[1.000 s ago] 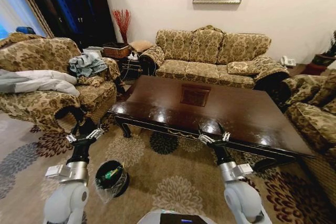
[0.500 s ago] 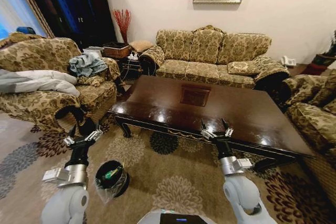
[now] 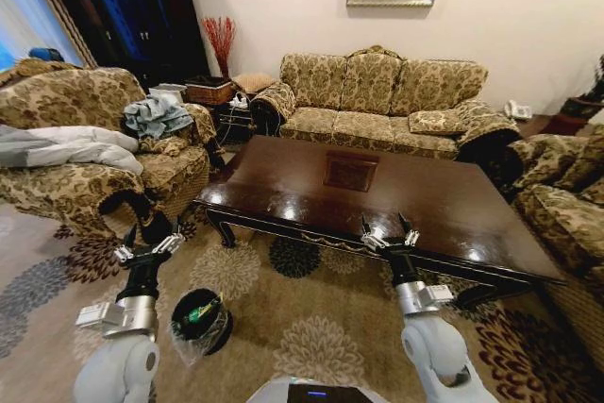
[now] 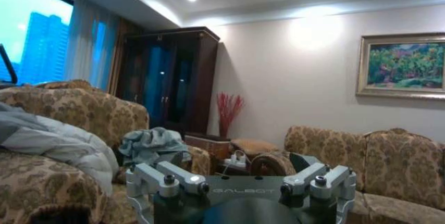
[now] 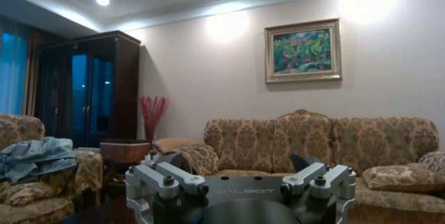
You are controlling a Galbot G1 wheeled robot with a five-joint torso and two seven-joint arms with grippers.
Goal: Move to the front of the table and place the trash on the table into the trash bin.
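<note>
Beside left gripper (image 3: 143, 244), trash bin (image 3: 199, 320) upright on carpet; table (image 3: 377, 197) long axis left-right; both jaws spread.

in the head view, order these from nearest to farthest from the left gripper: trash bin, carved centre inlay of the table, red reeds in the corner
From the left gripper:
1. trash bin, on the rug just beside that arm.
2. carved centre inlay, mid-table, across to the right.
3. red reeds, back corner by the wall.

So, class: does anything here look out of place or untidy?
Yes. A blue-grey cloth lies bunched on the armchair's arm, and pale bedding sprawls over its seat. The table looks bare; a green item sits in the trash bin.
</note>
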